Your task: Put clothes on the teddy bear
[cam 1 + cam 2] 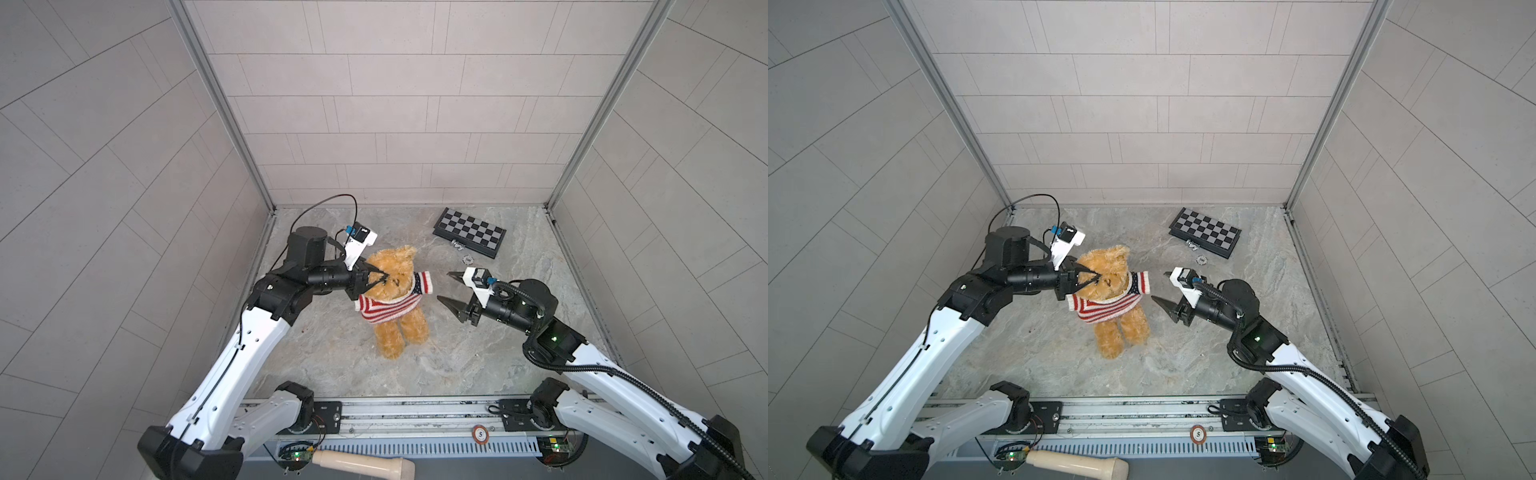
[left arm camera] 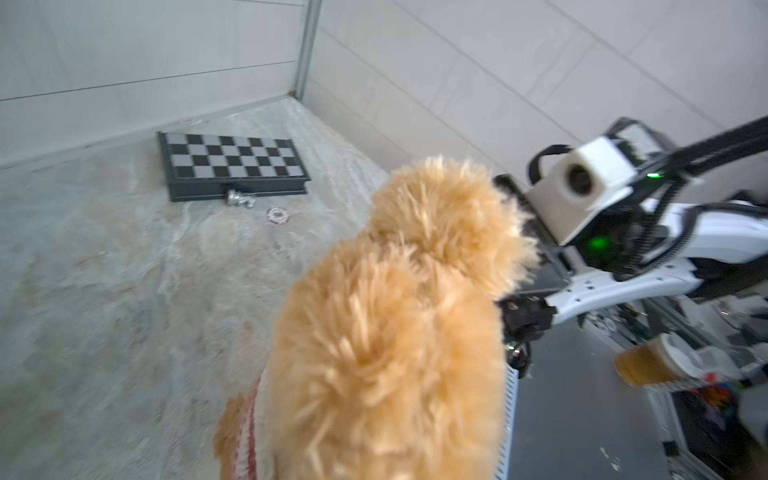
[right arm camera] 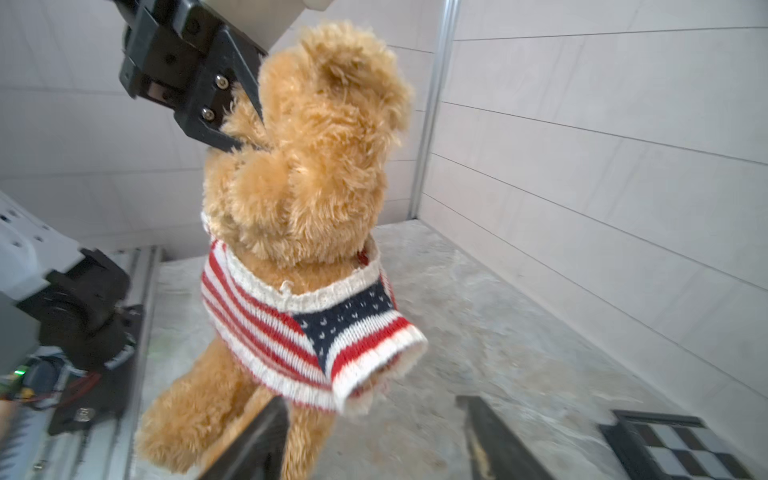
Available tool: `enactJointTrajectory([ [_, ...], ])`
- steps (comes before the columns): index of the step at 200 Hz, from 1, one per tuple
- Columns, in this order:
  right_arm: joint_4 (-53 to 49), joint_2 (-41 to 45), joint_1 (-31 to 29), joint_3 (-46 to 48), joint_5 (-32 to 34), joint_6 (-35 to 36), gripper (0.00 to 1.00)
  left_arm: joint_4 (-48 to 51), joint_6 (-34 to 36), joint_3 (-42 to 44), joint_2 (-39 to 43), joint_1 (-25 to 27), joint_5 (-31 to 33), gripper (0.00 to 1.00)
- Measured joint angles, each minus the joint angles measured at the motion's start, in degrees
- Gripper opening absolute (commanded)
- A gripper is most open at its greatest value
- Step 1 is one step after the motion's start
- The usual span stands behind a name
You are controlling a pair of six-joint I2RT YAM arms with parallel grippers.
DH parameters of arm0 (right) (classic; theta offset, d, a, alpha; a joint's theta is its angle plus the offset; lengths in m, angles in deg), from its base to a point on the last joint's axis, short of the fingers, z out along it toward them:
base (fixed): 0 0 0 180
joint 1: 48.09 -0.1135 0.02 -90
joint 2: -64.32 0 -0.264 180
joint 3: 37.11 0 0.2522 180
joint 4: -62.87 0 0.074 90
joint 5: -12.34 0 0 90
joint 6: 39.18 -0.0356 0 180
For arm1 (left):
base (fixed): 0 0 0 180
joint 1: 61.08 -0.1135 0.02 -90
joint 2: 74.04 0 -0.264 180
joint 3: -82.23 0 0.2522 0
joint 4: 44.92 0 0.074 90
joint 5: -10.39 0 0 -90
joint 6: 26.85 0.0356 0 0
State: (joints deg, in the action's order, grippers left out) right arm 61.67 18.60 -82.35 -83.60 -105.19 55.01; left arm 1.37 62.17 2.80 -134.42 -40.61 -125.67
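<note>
The teddy bear hangs upright, legs dangling toward the table. A red-and-white striped flag-pattern sweater sits around its torso, with one sleeve sticking out to the right. My left gripper is shut on the fur of the bear's head. In the left wrist view the bear's fur hides the jaws. My right gripper stands open just right of the bear, beside that sleeve, with nothing between its fingers.
A folded chessboard lies at the back right, with small metal pieces and a poker chip in front of it. A wooden handle lies below the front rail. Tiled walls close in three sides.
</note>
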Motion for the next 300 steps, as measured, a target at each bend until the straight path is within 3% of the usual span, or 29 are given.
enactJointTrajectory([
  [26,-0.7,-1.0,-1.2,-0.5,0.6,0.4,0.99,0.8,0.8,0.5,-0.8,1.9,2.4,0.00],
  [63,3.0,-9.1,-3.3,-5.2,-8.2,-0.5,0.99,4.9,6.8,-1.6,-1.7,10.3,-1.6,0.00],
  [130,2.5,-13.9,-4.4,-12.7,-22.2,1.8,0.99,10.8,14.6,-8.0,-7.1,13.4,-4.1,0.00],
  [163,-0.1,-16.8,-6.0,-14.3,-25.2,4.9,0.98,10.4,15.0,-8.1,-8.4,14.6,-4.3,0.00],
  [182,-1.9,-17.0,-6.0,-14.3,-25.0,6.6,0.90,9.7,15.0,-8.1,-8.2,14.8,-4.3,0.00],
  [214,-0.9,-16.6,-6.0,-13.1,-24.5,8.0,0.65,9.0,14.8,-8.1,-7.2,15.3,-4.2,0.00],
  [249,0.8,-16.2,-6.1,-12.3,-24.6,7.3,0.28,8.9,14.8,-8.1,-6.8,16.1,-4.0,0.00],
  [255,1.0,-16.3,-5.8,-12.2,-24.6,7.3,0.21,8.8,14.5,-8.1,-6.7,16.1,-3.9,0.11],
  [268,1.9,-16.3,-5.2,-12.0,-24.8,7.3,0.00,7.1,13.2,-7.6,-6.0,16.0,-3.6,0.52],
  [273,2.3,-16.3,-4.9,-11.9,-24.9,7.1,0.00,5.7,12.2,-7.1,-5.4,15.8,-3.5,0.65],
  [285,4.2,-16.1,-4.0,-11.1,-24.6,6.1,0.00,2.2,9.7,-5.3,-3.7,15.1,-3.2,0.77],
  [300,9.0,-15.4,-1.0,-8.2,-24.8,3.7,0.00,-3.7,4.7,-1.2,0.3,11.3,-4.2,0.78],
])
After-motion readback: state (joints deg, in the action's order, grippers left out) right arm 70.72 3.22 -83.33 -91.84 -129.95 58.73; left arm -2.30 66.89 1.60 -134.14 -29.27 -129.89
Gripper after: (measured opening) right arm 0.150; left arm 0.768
